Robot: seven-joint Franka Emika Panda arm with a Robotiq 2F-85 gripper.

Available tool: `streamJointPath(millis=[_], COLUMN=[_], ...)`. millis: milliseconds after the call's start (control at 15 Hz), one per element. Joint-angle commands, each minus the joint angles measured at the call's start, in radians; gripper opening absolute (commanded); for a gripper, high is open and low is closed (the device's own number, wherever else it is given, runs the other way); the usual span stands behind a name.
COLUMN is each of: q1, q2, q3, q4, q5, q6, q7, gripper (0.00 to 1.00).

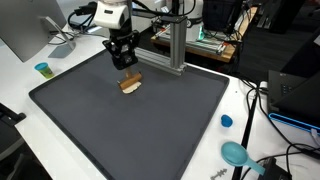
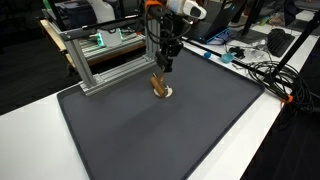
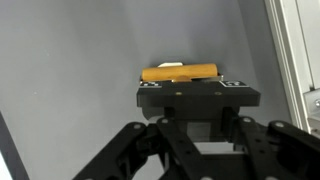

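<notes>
We see the gripper (image 1: 127, 68) clenched on a brown cylinder (image 1: 130, 84) — its end juts just beyond the fingers (image 3: 180, 88), above the dark mat (image 1: 150, 130).

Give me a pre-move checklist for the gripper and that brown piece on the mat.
1. Gripper shut on the brown piece: ok.
2. Piece seated between the fingers, wrist view: ok.
3. Piece lifted off the grey mat: cannot tell.
4. White disc under the piece stays free: cannot tell.
5. Metal frame clear of the arm: ok.
6. Mat around the piece bare but for the white disc: ok.
</notes>
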Motion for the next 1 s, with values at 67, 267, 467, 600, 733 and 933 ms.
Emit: streamJointPath(millis=[67,267,467,600,733,933], q1=[0.006,-0.003,-0.045,-0.073,-0.091,-0.098], q2=[0.097,0.125,0.085,0.036,-0.017,-0.149], q3=[-0.042,-0.056,-0.037,-0.026,-0.030,-0.046], q4=[0.010,0.067,0.157,0.214,0.250,0.240], q5=[-0.108,-0.132,0.008,0.128,0.225,0.284], q6=[-0.012,-0.071,-0.154,-0.222,-0.295,-0.413], q7=[0.088,0.136,0.109,0.085,0.100,0.101], gripper=[0.21,0.21,0.21,0.21,0.21,0.21])
